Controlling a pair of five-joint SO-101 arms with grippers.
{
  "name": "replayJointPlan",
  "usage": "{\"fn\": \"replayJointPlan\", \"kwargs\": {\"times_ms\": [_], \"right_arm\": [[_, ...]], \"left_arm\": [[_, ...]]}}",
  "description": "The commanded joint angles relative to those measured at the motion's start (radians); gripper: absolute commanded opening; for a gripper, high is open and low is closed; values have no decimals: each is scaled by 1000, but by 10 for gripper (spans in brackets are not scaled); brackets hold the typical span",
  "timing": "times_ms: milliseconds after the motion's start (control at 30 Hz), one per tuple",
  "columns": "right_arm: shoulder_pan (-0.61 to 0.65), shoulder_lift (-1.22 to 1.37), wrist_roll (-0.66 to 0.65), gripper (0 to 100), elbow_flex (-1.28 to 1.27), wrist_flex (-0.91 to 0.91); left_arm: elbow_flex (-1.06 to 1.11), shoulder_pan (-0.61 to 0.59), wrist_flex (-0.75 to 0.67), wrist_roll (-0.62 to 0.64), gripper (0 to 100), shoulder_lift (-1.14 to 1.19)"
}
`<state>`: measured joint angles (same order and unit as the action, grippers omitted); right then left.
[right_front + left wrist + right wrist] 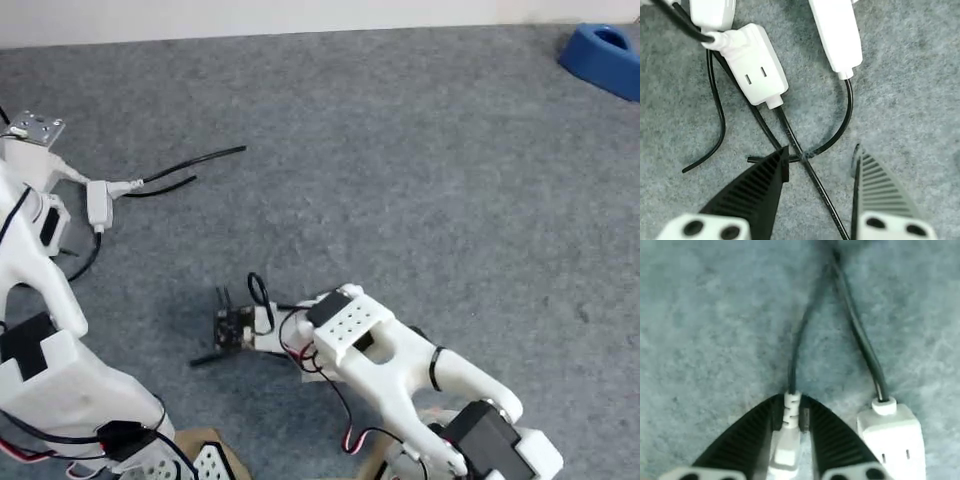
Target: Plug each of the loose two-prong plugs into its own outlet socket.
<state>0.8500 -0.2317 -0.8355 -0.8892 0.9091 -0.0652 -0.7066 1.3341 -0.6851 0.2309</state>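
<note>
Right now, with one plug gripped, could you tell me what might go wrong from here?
The right gripper pinches the white plug near its cable end, so it may twist during insertion. The left gripper hangs open over crossed black cables, which it could snag instead.

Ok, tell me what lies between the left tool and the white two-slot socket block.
In the left wrist view, black cords cross on the grey carpet between the open left tool and the socket block; nothing else lies there.
</note>
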Motion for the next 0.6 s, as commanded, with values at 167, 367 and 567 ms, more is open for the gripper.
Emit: {"fn": "replayJointPlan", "kwargs": {"times_ms": [167, 367, 567], "right_arm": [[-105, -12, 420, 6, 351, 182], [-278, -13, 881, 6, 674, 329], [-335, -13, 1088, 6, 797, 357]], "left_arm": [[-15, 33, -8, -8, 213, -18], [-105, 107, 46, 121, 213, -88], [-39, 251, 55, 382, 213, -331]]}}
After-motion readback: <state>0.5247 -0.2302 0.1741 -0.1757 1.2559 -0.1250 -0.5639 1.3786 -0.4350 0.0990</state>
